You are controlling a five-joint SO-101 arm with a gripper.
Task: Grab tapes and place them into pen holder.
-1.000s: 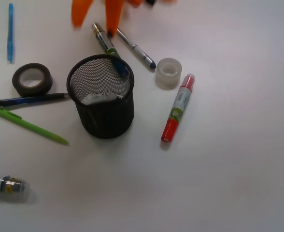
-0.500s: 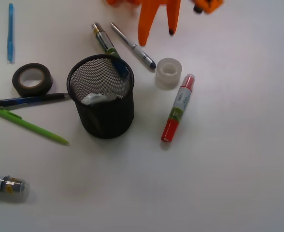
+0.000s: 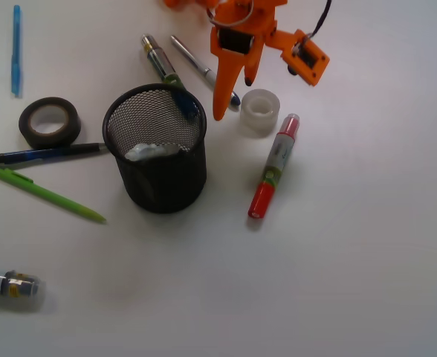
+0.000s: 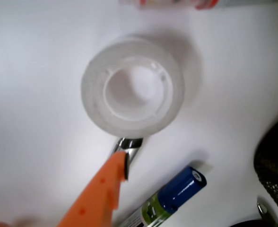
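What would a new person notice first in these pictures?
Probably the bright orange tool at the top, reaching down beside the whitish tape roll, which fills the wrist view. Next, the black mesh pen holder in the middle, with a dark tape roll at the far left.

Orange plastic tool (image 3: 232,97) with tapered fingers, black servo block, thin dark cable overhead
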